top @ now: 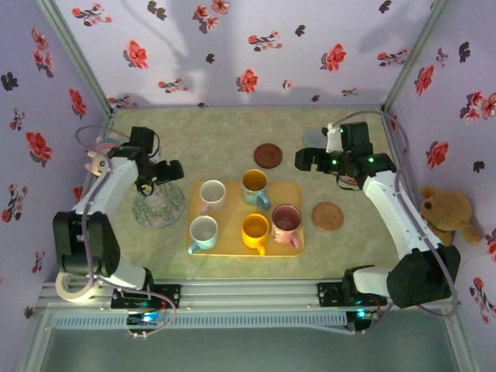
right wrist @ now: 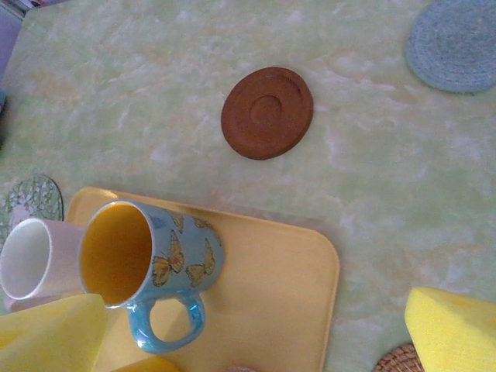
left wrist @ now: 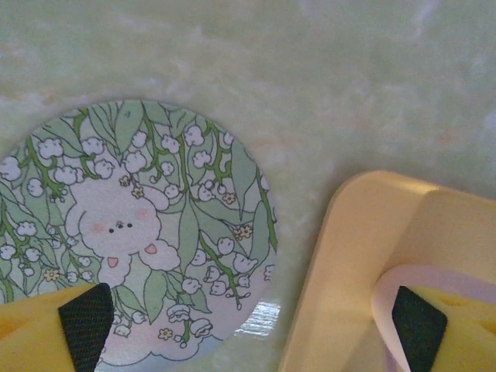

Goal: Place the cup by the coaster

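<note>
1. Five cups (top: 255, 229) stand on the yellow tray (top: 232, 246), mid-frame; none lifted yet
2. Left hand (top: 157, 175) spread over the floral coaster (top: 159, 208), mid-left; right hand (top: 304, 160) spread, upper right of tray
3. Next: straddle one cup's wall, pinch, lift

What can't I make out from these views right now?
- Left wrist: pale cup, cut off by the bottom edge and behind the left fingers.
- Right wrist: woven coaster, cut by the bottom edge; blue coaster, cut by the corner.
- Top: floral coaster, partly under the left arm.
</note>
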`<action>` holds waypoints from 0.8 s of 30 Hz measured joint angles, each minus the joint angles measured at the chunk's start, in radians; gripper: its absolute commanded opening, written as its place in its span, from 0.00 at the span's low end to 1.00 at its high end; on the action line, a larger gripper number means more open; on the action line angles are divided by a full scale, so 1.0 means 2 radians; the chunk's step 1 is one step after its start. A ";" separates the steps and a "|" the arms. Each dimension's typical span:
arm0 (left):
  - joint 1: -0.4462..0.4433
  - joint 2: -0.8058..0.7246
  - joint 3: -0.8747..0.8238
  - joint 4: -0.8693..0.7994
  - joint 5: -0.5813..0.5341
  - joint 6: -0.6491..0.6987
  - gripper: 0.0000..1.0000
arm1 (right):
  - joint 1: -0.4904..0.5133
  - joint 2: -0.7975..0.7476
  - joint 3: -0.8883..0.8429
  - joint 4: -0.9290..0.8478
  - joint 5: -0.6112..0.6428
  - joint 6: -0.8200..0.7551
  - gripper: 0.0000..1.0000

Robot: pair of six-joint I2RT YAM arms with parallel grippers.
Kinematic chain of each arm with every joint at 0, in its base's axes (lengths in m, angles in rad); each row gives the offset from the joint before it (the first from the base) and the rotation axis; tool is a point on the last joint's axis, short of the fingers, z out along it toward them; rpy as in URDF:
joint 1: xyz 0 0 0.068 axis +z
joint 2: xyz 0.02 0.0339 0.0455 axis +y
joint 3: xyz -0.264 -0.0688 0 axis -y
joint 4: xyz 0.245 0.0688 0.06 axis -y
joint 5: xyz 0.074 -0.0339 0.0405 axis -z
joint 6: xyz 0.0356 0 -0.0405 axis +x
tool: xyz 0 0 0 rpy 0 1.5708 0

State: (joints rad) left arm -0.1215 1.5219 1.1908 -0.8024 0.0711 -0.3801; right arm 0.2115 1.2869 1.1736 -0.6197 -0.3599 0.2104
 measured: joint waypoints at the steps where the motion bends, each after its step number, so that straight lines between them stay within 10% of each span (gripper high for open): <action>1: -0.005 0.014 0.007 -0.007 -0.004 0.000 0.95 | 0.001 0.006 0.006 0.000 -0.003 0.000 1.00; 24: -0.031 0.159 0.069 -0.061 -0.053 -0.017 0.79 | 0.079 0.061 0.010 0.114 -0.003 0.051 1.00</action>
State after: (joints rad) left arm -0.1825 1.8408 1.3281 -0.9253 -0.0353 -0.4145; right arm 0.3695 1.4086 1.1942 -0.3920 -0.3653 0.3119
